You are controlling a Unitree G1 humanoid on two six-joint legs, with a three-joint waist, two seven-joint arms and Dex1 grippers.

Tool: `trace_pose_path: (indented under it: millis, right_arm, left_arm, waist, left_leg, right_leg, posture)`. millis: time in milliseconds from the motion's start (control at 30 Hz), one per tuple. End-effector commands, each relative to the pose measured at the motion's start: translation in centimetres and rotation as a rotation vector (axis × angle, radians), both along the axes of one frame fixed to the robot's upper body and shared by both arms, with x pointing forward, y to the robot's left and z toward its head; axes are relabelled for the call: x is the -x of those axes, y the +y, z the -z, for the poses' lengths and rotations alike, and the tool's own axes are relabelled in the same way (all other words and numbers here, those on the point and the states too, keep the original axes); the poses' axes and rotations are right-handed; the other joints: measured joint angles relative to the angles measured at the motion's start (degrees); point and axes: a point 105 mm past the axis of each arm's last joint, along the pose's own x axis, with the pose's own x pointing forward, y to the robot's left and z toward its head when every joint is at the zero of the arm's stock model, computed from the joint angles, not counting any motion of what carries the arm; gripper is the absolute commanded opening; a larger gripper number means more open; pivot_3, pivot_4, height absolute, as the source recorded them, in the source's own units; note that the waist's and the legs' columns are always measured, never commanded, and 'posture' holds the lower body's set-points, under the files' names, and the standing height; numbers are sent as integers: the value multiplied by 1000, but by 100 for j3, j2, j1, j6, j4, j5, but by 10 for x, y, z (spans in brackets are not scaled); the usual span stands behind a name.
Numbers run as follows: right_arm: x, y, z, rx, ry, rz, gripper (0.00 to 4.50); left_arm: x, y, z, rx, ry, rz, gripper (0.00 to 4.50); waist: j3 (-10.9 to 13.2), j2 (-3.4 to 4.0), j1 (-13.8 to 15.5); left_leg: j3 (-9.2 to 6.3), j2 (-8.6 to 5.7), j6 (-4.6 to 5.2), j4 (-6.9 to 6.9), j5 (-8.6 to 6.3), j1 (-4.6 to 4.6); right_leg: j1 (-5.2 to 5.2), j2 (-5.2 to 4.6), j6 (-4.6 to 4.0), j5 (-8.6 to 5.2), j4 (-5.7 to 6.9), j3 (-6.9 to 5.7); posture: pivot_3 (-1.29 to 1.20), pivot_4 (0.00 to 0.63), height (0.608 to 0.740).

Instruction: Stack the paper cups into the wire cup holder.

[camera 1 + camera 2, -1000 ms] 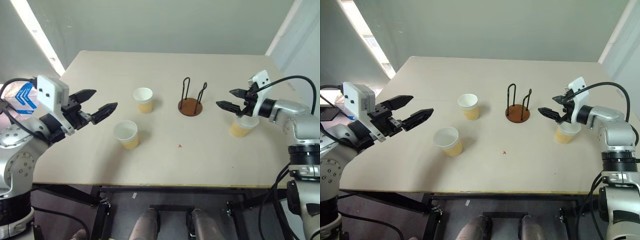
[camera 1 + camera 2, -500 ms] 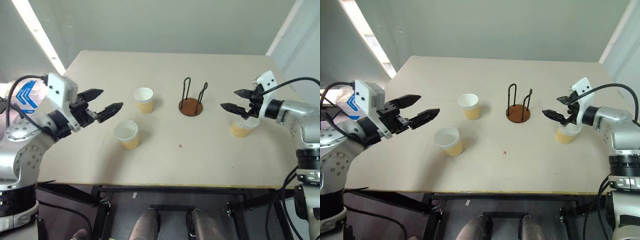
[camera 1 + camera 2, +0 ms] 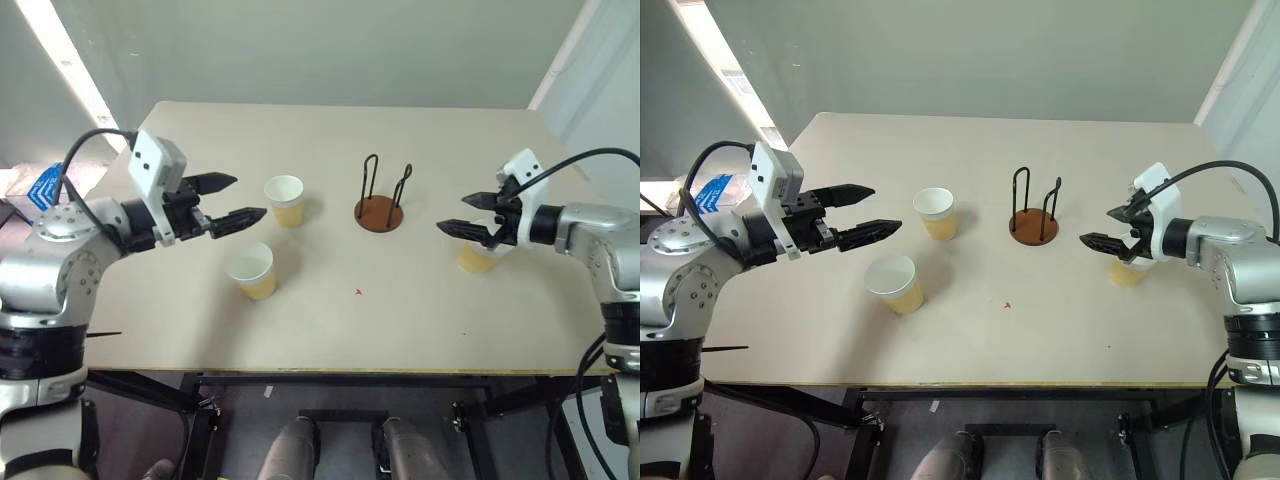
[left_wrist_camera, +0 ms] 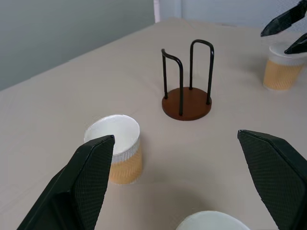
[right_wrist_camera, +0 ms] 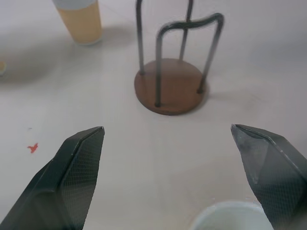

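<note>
Paper cup [image 3: 477, 258], tan with a white rim, stands just under the wide-open, empty right gripper [image 3: 470, 217], beside the black wire cup holder [image 3: 381, 197]; the left gripper [image 3: 238, 200], also wide open and empty, hangs over two more cups.

Three upright paper cups [image 3: 284, 199] [image 3: 251, 270] [image 3: 476, 258] are spread on the tabletop [image 3: 340, 320], well apart. The empty wire cup holder [image 3: 380, 198] is stood between them, brown-based.
</note>
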Motion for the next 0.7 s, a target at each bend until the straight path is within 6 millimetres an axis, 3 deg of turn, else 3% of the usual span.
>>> trace_pose_path:
  millis: [33, 433, 700]
  right_arm:
    - [-5, 11, -7, 26, -33, -45, 4476]
    - [-44, 41, 10, -16, -9, -50, 4476]
    - [-73, 59, -5, -92, -77, 7, 4476]
  left_arm:
    - [-1, 1, -16, -56, -78, 20, 4500]
    - [-6, -1, -18, -71, -118, 35, 4500]
    - [-5, 0, -17, -70, -117, 25, 4500]
  waist:
    - [0, 0, 1]
    - [0, 0, 2]
    - [0, 0, 1]
  left_leg:
    - [-1, 0, 1, 0, -1, -1]
    - [-1, 1, 9, -9, -11, -15]
    - [-2, 4, 0, -17, -15, -20]
  right_leg:
    - [0, 0, 0, 0, -2, 0]
    - [-19, -2, 0, -2, 1, -3]
    - [-33, -2, -5, -2, 10, -7]
  posture:
    - [0, 150, 740]
    - [0, 150, 740]
    - [0, 150, 740]
